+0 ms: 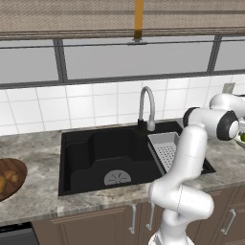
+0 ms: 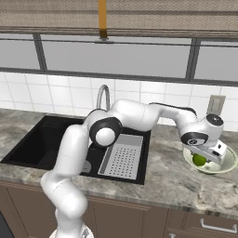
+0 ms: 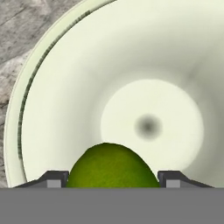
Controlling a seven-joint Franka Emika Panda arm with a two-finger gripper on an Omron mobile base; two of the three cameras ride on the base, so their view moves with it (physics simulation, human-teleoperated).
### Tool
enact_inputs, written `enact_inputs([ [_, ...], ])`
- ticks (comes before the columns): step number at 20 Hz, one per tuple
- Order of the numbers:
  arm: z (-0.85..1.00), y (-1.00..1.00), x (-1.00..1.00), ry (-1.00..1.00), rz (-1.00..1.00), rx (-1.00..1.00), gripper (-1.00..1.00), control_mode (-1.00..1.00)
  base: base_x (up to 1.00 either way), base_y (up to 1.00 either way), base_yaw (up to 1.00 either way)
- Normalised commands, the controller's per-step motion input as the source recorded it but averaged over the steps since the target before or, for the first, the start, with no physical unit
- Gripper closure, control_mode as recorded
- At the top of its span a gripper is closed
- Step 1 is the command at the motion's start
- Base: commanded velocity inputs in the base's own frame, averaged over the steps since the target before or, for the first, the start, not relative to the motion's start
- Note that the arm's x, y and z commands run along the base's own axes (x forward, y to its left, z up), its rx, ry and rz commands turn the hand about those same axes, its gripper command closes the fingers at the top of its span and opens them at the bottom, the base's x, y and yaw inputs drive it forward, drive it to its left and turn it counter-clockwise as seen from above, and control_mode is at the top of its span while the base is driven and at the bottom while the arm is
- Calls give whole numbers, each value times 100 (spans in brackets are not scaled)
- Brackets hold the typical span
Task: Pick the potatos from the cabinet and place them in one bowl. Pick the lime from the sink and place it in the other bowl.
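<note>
My gripper (image 2: pixel 205 158) is shut on the lime (image 3: pixel 112 167), a round yellow-green fruit that sits between the two dark fingertips (image 3: pixel 54 178). It hangs just above the floor of a pale green bowl (image 3: pixel 65 87), which stands on the counter right of the sink (image 1: pixel 95 158); a small dark spot marks the bowl's middle. In the right base view the lime (image 2: pixel 199 160) shows under the hand inside that bowl (image 2: pixel 228 162). Far left, the dark wooden bowl (image 1: pixel 14 167) holds two golden-brown potatos (image 1: pixel 12 177). The cabinet is out of view.
A curved steel tap (image 1: pixel 148 107) rises behind the black sink, and a grey strainer basket (image 2: pixel 122 158) fills its right part. My white arm stretches over the basket towards the right. A wall outlet (image 2: pixel 214 104) is behind the pale bowl. Low cabinet doors run below the counter.
</note>
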Motion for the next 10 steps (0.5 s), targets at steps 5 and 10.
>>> enact_inputs([
  [5, 0, 0, 0, 0, 0, 0, -100, -100, 0, 0, 0],
  [10, 5, 0, 0, 0, -3, 0, -100, -100, 0, 0, 0],
])
